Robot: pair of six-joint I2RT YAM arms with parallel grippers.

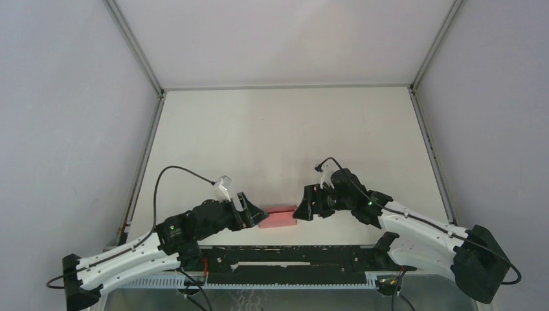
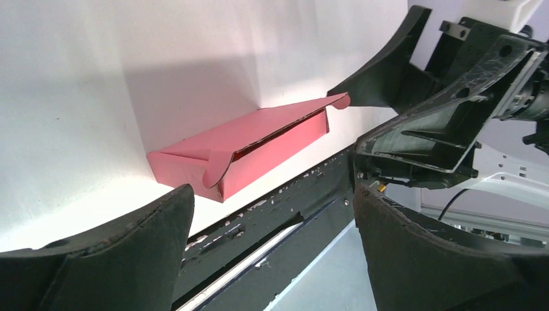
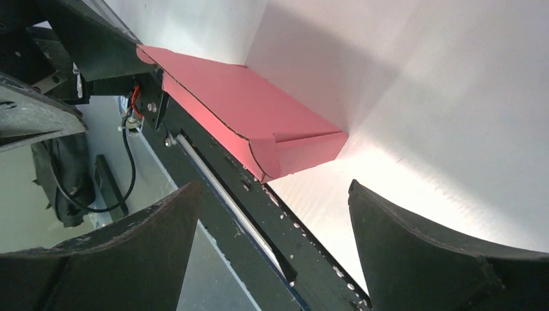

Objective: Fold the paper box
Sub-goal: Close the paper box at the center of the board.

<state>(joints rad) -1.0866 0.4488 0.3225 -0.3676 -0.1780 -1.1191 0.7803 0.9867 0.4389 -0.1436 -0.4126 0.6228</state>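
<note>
Left gripper (image 1: 254, 214) and right gripper (image 1: 302, 208) being held spread wide, nothing grasped, flanking paper box (image 1: 278, 218) lying at table (image 1: 285, 142) near edge, midway. Box judged light, thin, easily crushed, prone to sliding; lid flap (image 2: 259, 126) standing ajar; best taken by short ends, gently.

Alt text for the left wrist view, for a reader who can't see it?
A pink paper box, folded into shape with its lid slightly ajar, lies on the white table near its front edge, just ahead of the open left gripper. The right gripper, also open, faces the box's far end.
</note>
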